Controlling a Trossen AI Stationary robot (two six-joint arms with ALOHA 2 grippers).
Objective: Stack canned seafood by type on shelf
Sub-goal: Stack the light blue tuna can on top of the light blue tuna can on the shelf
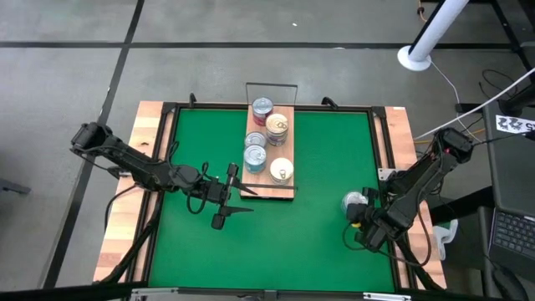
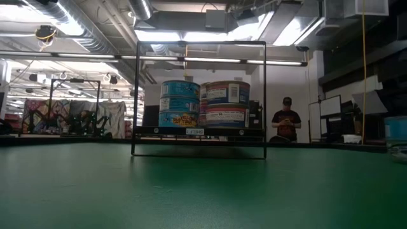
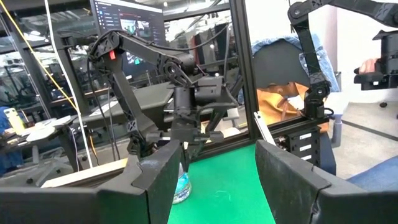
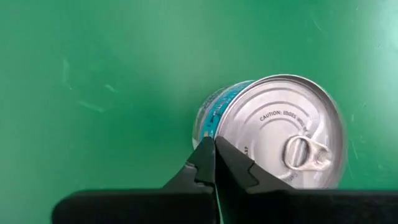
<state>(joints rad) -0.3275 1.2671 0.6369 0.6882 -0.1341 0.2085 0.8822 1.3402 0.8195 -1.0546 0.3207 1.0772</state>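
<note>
I've got five stacks standing on the shelf (image 1: pixel 253 189) now: the tins (image 1: pixel 262 107) line up along the board in the high view, and the low view shows blue-labelled cans piled beside red-and-blue ones between the wire rails. So most of the sorting looks done to me.

One can is left out on the green mat (image 1: pixel 318 226): the last tin (image 4: pixel 280 134), teal-sided with a silver pull-tab lid, well apart from the shelf on my right side. My right gripper (image 4: pixel 214 163) hangs right over it, fingers pinched together with nothing between them, tips just beside the tin's rim. It isn't grasped yet.

My left gripper (image 1: pixel 224 194) waits just beside the shelf's near end, fingers half open and empty.

What remains, as I judge it: opening the right fingers, taking that tin, and setting it on the matching stack.
</note>
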